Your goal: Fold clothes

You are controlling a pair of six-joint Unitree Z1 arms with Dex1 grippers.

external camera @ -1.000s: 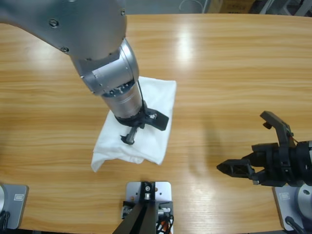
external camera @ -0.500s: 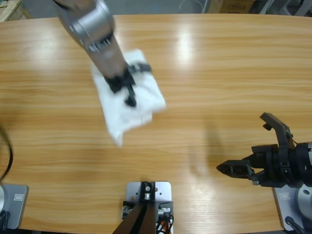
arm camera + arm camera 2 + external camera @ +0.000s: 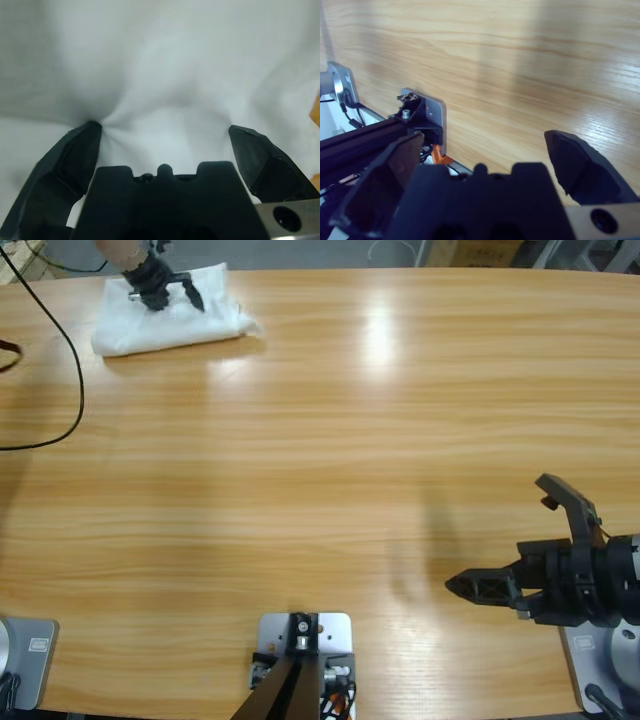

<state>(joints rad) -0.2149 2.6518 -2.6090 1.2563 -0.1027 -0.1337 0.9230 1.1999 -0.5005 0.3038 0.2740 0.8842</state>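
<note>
both jaws of the left gripper [image 3: 162, 132] are spread wide and press down into the white shirt [image 3: 170, 318], with soft cloth puckered between them. nothing is pinched tight. the shirt lies bunched at the far left corner of the worktop [image 3: 350, 440], and that gripper [image 3: 160, 288] sits on top of it. the right gripper [image 3: 520, 550] hovers low over bare wood at the near right side, its jaws wide open and holding nothing. a black cable [image 3: 70, 380] curls by the left edge.

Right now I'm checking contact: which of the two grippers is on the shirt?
The left gripper, at the table's far left corner, presses into the white shirt with fingers spread. The right gripper hangs open over bare wood.
</note>
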